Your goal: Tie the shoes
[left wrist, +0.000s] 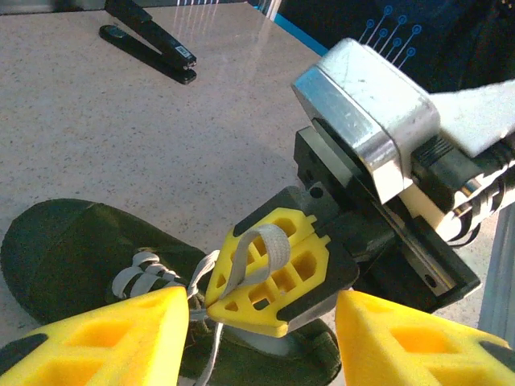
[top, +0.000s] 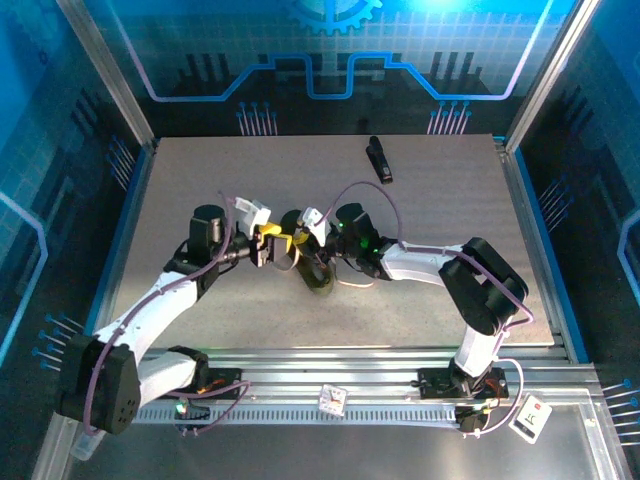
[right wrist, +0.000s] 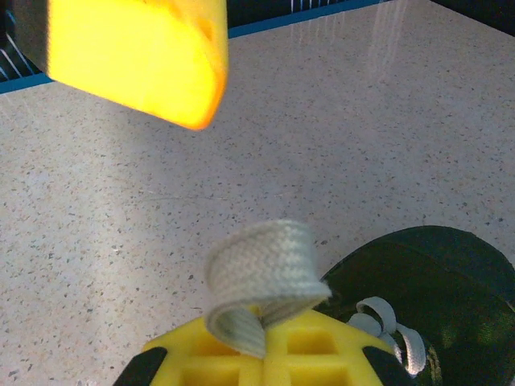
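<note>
Centred on the surface, dark olive shoe with long axis roughly near-to-far, beneath both grippers; left gripper with jaws wide and empty, pointed at a whitish lace loop held in the right gripper, jaws shut; looks nearest for the left to pinch.

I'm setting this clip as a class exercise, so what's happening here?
Two robot arms meet over the olive shoe on the table. A loop of its whitish lace is held in the right gripper, which is shut. The left gripper hovers open close by. No bow is tied yet.
</note>
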